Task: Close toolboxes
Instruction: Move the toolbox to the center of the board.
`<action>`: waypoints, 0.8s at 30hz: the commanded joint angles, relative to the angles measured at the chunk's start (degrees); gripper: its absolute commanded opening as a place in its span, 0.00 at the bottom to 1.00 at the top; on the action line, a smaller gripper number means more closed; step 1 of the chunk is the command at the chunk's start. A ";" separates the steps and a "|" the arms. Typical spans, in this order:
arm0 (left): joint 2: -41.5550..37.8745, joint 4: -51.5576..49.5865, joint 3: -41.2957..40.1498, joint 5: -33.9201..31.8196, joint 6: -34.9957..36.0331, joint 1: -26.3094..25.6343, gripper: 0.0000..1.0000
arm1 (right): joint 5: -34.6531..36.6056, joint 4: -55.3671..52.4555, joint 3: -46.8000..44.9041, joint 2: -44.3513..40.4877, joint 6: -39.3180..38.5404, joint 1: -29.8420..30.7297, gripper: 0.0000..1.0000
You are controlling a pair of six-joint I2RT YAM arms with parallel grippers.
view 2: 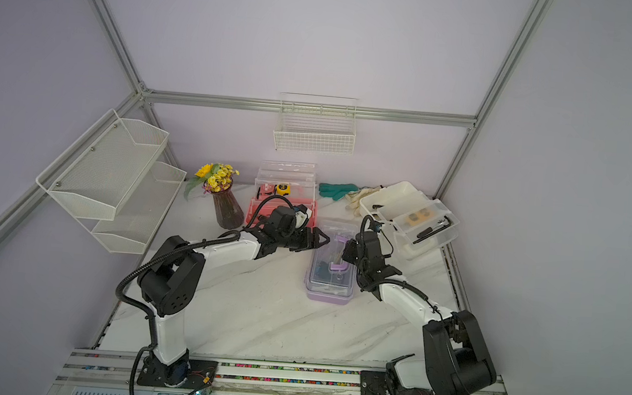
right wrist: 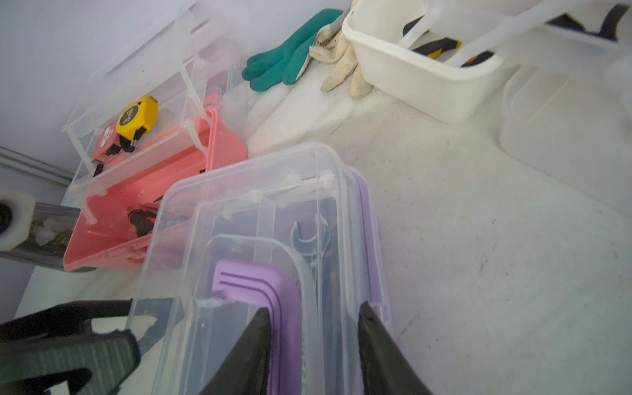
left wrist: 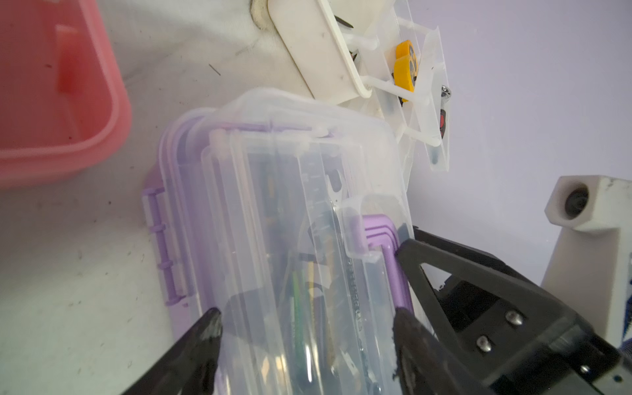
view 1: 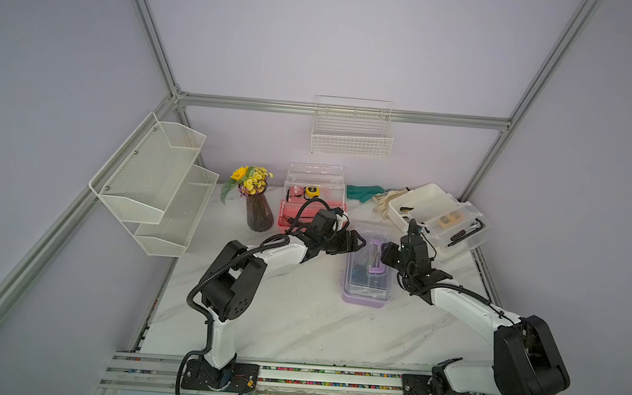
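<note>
A white marbled tabletop (view 1: 297, 320) is enclosed by lilac walls (view 1: 339, 34) and framed by aluminium rails (view 1: 344, 111); a wire basket (view 1: 351, 139) is hung on the rear wall.

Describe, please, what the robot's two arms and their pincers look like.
The left arm and right arm match: glossy white links between bulky black joint housings. A ribbed black hose runs up the left one; thinner black cables trail along the right. The left pincer and right pincer each have two black, tapering triangular fingers.
</note>
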 commanded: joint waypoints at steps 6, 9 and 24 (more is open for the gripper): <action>5.51 4.43 6.24 8.01 -3.56 -3.47 0.78 | -13.21 5.74 4.27 9.06 -4.83 -3.77 0.42; 5.42 5.66 6.35 8.73 -4.54 -3.38 0.81 | -14.75 7.24 6.78 12.50 -5.45 -4.49 0.41; -10.96 -4.89 -0.69 6.90 5.04 8.64 1.00 | -6.77 -5.67 21.69 11.70 -12.96 -1.41 0.49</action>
